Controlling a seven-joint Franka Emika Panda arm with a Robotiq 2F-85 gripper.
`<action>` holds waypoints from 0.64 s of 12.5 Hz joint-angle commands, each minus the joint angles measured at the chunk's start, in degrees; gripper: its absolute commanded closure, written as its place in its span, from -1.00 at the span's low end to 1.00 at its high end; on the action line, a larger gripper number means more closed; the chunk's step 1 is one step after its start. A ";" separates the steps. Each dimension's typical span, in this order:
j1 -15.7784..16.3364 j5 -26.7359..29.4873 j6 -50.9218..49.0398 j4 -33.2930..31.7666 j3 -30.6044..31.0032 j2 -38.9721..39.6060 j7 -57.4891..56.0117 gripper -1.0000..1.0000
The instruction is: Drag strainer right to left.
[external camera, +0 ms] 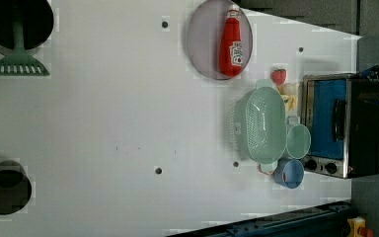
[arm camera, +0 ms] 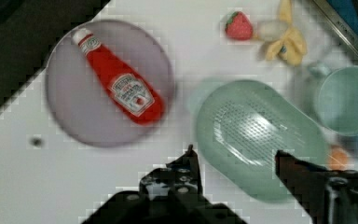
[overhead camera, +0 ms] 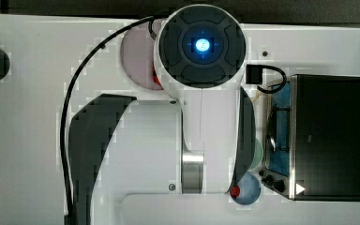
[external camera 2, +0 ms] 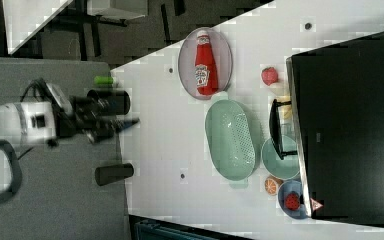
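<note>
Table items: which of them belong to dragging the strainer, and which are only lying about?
For the job:
pale mint-green oval plastic strainer
black pincer, open above it

Lying about:
red ketchup bottle on round grey plate
round mint-green cup
small blue bowl
red toy strawberry
metal toaster oven

The table [external camera: 118, 108] lies bare on the left view's left of the strainer [external camera: 265, 124]. On the left view's right, a cup [external camera: 297, 140] and oven [external camera: 340, 126] crowd it; a plate [external camera: 202, 49] sits near.

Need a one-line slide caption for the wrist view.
Open fingers hover above the mint strainer, beside a ketchup bottle lying on a plate.
</note>
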 commanded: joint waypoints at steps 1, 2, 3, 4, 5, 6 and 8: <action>-2.19 -0.95 -11.86 -22.97 -3.83 -35.39 -0.79 -0.59; -2.18 -0.95 -11.82 -23.01 -3.78 -35.38 -0.79 -0.81; -2.14 -0.95 -11.59 -23.04 -3.64 -35.16 -0.79 -0.99; -2.13 -0.94 -11.27 -23.27 -3.48 -34.66 -0.70 -1.00; -2.12 -0.93 -10.39 -23.96 -3.28 -33.80 -0.66 -1.00; -2.12 -0.93 -8.96 -24.94 -2.98 -32.63 -0.64 -1.00; -2.12 -0.93 -2.78 -27.52 -2.50 -29.22 0.20 -1.00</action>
